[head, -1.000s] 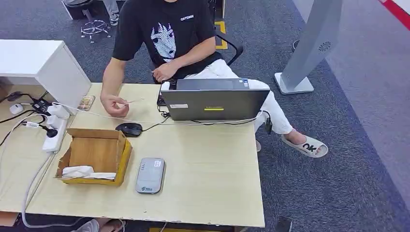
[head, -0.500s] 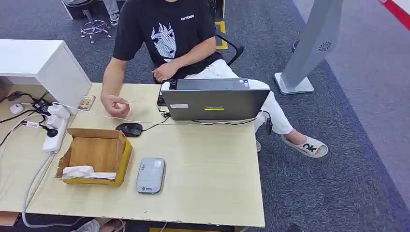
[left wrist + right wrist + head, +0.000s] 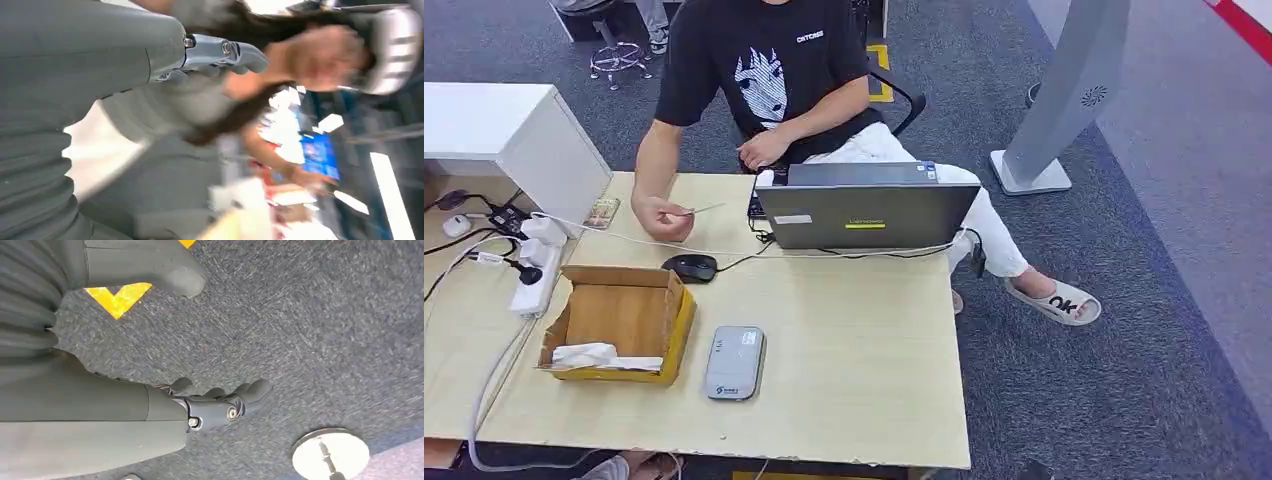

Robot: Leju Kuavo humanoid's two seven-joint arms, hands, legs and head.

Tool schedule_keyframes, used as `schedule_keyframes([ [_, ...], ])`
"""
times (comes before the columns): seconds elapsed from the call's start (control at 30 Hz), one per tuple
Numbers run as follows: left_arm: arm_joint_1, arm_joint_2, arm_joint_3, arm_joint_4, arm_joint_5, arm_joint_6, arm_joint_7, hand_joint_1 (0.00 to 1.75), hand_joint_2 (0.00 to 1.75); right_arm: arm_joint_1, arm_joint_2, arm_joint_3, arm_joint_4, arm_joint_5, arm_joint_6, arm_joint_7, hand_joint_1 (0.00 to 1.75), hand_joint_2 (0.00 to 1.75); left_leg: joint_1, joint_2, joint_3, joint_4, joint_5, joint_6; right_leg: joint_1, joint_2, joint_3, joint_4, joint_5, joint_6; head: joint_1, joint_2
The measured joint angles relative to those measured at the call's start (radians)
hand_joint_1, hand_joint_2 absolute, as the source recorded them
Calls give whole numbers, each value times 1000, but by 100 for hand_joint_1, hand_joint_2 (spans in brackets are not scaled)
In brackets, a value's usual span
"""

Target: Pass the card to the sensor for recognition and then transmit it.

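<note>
- The thin, pale, flat card (image 3: 696, 211) sits pinched in the seated person's hand (image 3: 662, 216) across the light wooden table (image 3: 864, 360), well away from both robot hands.
- It looks light, stiff and slick — best pinched by its free edge.
- The grey rounded sensor box (image 3: 735, 363) lies nearer.
- Right hand (image 3: 220, 402) hangs over carpet, fingers apart, holding nothing; left hand (image 3: 215, 55) — blurred, cannot tell.
</note>
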Motion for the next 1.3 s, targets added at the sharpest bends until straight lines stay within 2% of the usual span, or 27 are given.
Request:
schedule_keyframes([
  [0.07,14,13,-56,-66,-3,-17,19,0,175,0,0,0,0,10,0,3,0,175,0,0,0,0,0,0,0,0,0,0,0,0,1,0],
  [0.13,17,50,-117,-121,-31,-38,69,0,175,0,0,0,0,16,0,10,0,175,1,0,0,0,0,0,1,0,-1,0,1,-1,1,0],
  [0.2,11,109,-189,-162,-105,-66,150,0,175,0,0,0,0,24,0,21,0,175,1,0,1,0,1,-1,1,0,-2,0,1,-1,1,0],
  [0.3,-41,195,-293,-176,-245,-61,248,0,175,0,0,0,0,49,0,33,0,175,1,-1,0,0,2,-3,1,0,-3,1,1,-2,1,0],
  [0.43,-124,289,-414,-174,-318,-49,307,0,175,0,0,0,1,74,0,39,0,175,2,2,-1,0,4,-4,2,1,-3,2,4,-6,0,0],
  [0.57,-233,352,-520,-119,-411,-59,395,0,175,-1,0,0,2,108,0,50,0,175,2,-1,-2,1,6,-3,2,-1,-7,1,5,-5,0,0],
  [0.63,-313,384,-591,-45,-489,-76,457,0,175,-4,0,0,4,91,0,26,0,175,2,-4,-4,1,8,-3,2,-5,-5,2,6,-4,1,0],
  [0.7,-359,410,-663,17,-533,-100,483,0,175,-8,0,0,4,45,0,-5,0,175,2,-2,-5,0,9,-4,2,-2,-6,2,8,-4,0,0],
  [0.87,-412,403,-820,119,-588,-140,490,0,175,-11,1,1,-3,-26,0,-22,0,175,1,1,-6,1,9,-3,1,1,-8,2,10,-4,1,0],
  [1.03,-414,378,-947,209,-651,-132,508,0,175,-12,5,4,1,-55,0,-21,0,175,1,3,-6,1,9,-3,1,3,-9,2,11,-4,1,0],
  [1.3,-401,364,-1024,261,-664,-126,508,0,175,-12,5,0,29,-23,0,-19,0,175,1,3,-7,1,9,-3,2,3,-10,2,10,-4,1,0],
])
